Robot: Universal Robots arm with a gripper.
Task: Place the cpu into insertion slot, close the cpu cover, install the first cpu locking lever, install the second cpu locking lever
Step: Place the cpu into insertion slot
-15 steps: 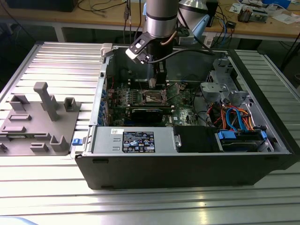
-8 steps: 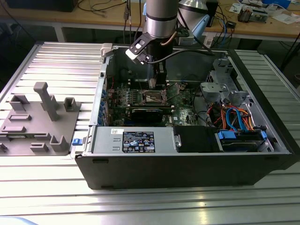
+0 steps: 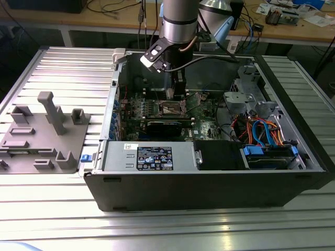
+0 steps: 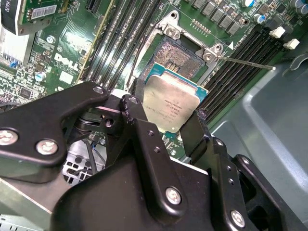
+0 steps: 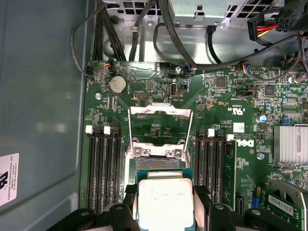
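Observation:
My gripper (image 4: pixel 166 113) is shut on the cpu (image 4: pixel 172 102), a flat square chip with a dull silver top, gripped by two opposite edges. The chip hangs tilted just above the insertion slot (image 4: pixel 179 52), whose brownish-gold contact field lies bare in its grey metal rim. In the first wrist view the cpu (image 5: pixel 165 204) sits between the black fingers (image 5: pixel 203 199), right by the slot's edge (image 5: pixel 156 165). The cpu cover (image 5: pixel 161 109) is swung open and lies back beyond the socket. A thin locking lever (image 4: pixel 245 62) sticks out unlatched. In the exterior view the gripper (image 3: pixel 178 93) reaches down into the case over the socket (image 3: pixel 172 107).
Memory slots (image 5: pixel 103 163) flank the socket on both sides. A long black card (image 3: pixel 165 127) lies just in front of it. The open computer case (image 3: pixel 209 183) holds a power supply (image 3: pixel 149 156) and coloured cables (image 3: pixel 259 130). A grey fixture tray (image 3: pixel 42 136) stands at the exterior view's left.

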